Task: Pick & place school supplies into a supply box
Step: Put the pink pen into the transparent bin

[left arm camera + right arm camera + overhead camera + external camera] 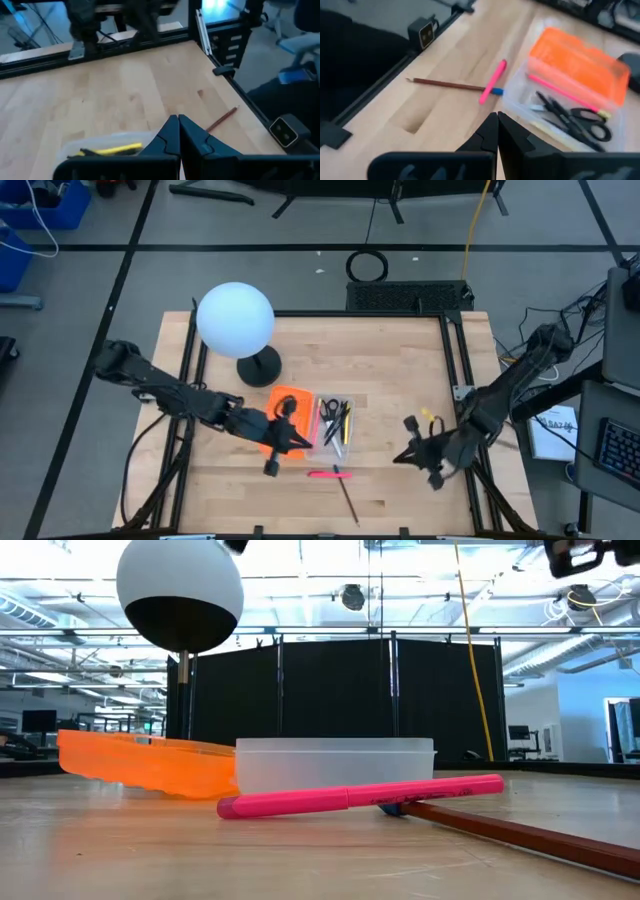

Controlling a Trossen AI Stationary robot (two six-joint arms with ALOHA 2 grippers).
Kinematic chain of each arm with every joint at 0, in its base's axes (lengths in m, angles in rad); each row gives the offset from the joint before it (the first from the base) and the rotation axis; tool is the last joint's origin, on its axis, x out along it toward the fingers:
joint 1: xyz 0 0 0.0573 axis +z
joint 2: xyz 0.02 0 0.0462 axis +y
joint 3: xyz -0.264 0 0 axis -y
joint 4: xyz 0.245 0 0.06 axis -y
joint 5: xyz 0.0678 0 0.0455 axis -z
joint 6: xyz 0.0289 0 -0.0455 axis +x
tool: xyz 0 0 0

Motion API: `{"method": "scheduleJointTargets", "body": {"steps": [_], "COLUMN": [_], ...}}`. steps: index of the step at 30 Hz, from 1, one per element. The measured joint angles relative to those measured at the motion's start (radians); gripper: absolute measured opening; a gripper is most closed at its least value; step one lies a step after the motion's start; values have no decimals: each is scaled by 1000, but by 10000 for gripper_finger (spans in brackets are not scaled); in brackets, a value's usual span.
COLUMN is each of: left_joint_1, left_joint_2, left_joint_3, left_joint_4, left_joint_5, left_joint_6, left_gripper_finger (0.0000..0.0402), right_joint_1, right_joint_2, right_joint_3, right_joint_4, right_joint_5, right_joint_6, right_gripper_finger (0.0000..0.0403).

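I see the supply box (335,425) mid-table, its orange panel (288,420) on its left, already holding scissors (580,117) and several pens. Two supplies lie outside, just near of the box: a pink pen (328,473) and a brown pencil (349,502) crossing under its right end. Both look light, stiff and thin, and I judge them likely to roll, so I'd pinch the pen mid-shaft, across its length. My left gripper (272,467) hangs at the panel's near edge, fingers pressed together, empty. My right gripper (404,455) is moving, to the right of the box, also closed on nothing.
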Motion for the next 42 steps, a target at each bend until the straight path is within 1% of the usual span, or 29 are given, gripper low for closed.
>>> {"method": "scheduleJointTargets", "body": {"steps": [2,5,7,10,15,17,20,22,24,27,28,30,33,37,40,42], "left_joint_1": [-12,-49,-63,-66,-72,-83,-109,-129,-149,-171,-175,-180,-178,-176,-176,-176], "left_joint_2": [-53,-133,-180,-247,-345,-378,-423,-449,-491,-545,-562,-587,-607,-606,-605,-605], "left_joint_3": [-98,-214,-284,-359,-455,-496,-564,-610,-658,-724,-746,-791,-845,-877,-879,-879], "left_joint_4": [85,195,232,254,279,313,390,436,444,481,498,555,632,692,739,768], "left_joint_5": [-10,-37,-48,-56,-52,-53,-72,-95,-121,-171,-182,-195,-240,-313,-352,-360], "left_joint_6": [-5,18,22,21,22,44,63,66,60,31,29,30,44,95,127,158], "left_gripper_finger": [1,1,1,1,3,1,3,2,2,2,1,2,8,21,25,27], "right_joint_1": [7,1,-10,-27,-69,-89,-115,-125,-135,-154,-163,-184,-211,-243,-258,-259], "right_joint_2": [78,189,265,373,544,610,701,749,788,830,843,876,922,996,1059,1083], "right_joint_3": [62,138,198,281,436,510,617,672,716,758,769,792,845,946,1016,1038], "right_joint_4": [-33,-27,-20,-32,-32,-62,-122,-151,-170,-182,-180,-185,-249,-373,-477,-529], "right_joint_5": [0,0,0,-3,-6,-14,-53,-84,-113,-173,-211,-244,-257,-275,-279,-278], "right_joint_6": [35,92,134,186,216,237,249,236,209,192,190,190,198,215,180,143], "right_gripper_finger": [0,0,0,0,0,0,0,0,0,0,0,0,0,0,0,0]}}
